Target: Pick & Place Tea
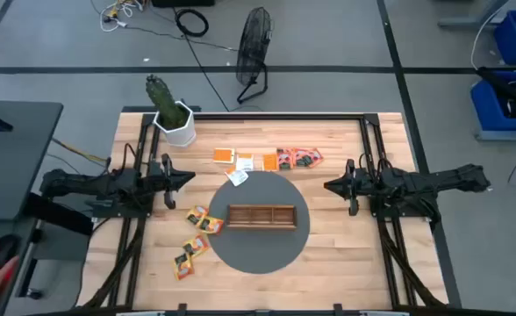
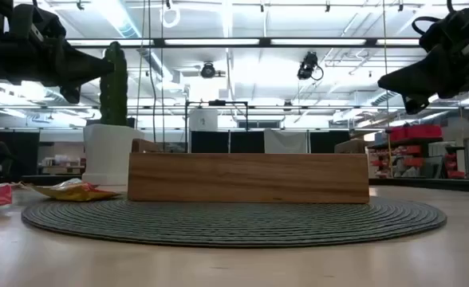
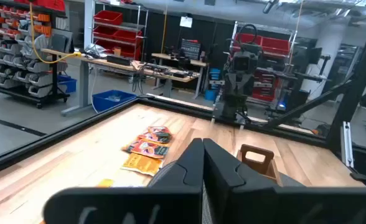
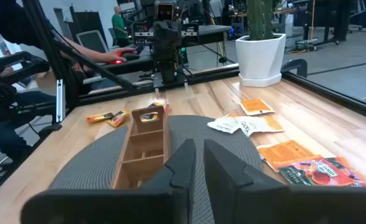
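Tabletop (image 1: 328,263): pale wood, dark frame rails at the edges.
Mat (image 1: 258,254): round, grey, woven, at the middle of the tabletop.
Left arm (image 1: 91,184): low over the tabletop's left side, pointing inward.
Right arm (image 1: 425,184): mirrors it on the right side, pointing inward.
Tray (image 1: 261,216): long brown wooden compartment box lying on the mat; compartments look bare.
Plant (image 1: 172,112): green cactus in a white pot at the far left corner.
Left hand (image 1: 188,178): off the mat, above bare wood, fingers pressed together, holding nothing.
Right hand (image 1: 328,186): just off the mat's right edge, fingers close with a narrow slit between them, holding nothing.
Tea (image 1: 267,160): flat sachets, none in the tray. One row beyond the mat: orange, white, then red-and-green ones. A yellow cluster (image 1: 204,219) lies at the mat's left edge, more (image 1: 188,257) nearer the front.
Print: dark marks on the sachets, too small to read.
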Controlling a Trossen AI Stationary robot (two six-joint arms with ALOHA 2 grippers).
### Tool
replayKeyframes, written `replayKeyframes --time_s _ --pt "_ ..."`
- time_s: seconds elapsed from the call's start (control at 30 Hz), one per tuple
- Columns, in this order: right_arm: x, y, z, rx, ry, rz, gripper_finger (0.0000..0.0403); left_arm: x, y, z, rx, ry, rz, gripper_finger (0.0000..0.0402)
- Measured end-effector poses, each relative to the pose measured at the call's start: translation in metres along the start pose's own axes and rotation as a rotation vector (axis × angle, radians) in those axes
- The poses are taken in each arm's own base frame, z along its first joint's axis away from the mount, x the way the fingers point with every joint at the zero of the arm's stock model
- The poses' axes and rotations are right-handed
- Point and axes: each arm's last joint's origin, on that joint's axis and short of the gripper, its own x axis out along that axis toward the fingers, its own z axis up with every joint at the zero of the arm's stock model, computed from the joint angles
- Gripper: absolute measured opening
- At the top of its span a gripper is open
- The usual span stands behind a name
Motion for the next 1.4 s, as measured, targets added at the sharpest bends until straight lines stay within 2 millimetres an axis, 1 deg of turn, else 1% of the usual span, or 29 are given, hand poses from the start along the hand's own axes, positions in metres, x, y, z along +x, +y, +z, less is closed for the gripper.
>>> replayKeyframes --time_s 1.4 --pt "0.0 0.0 0.0 0.0 0.0 0.0 0.0043 0.0 0.0 0.0 0.001 0.0 0.0 0.0003"
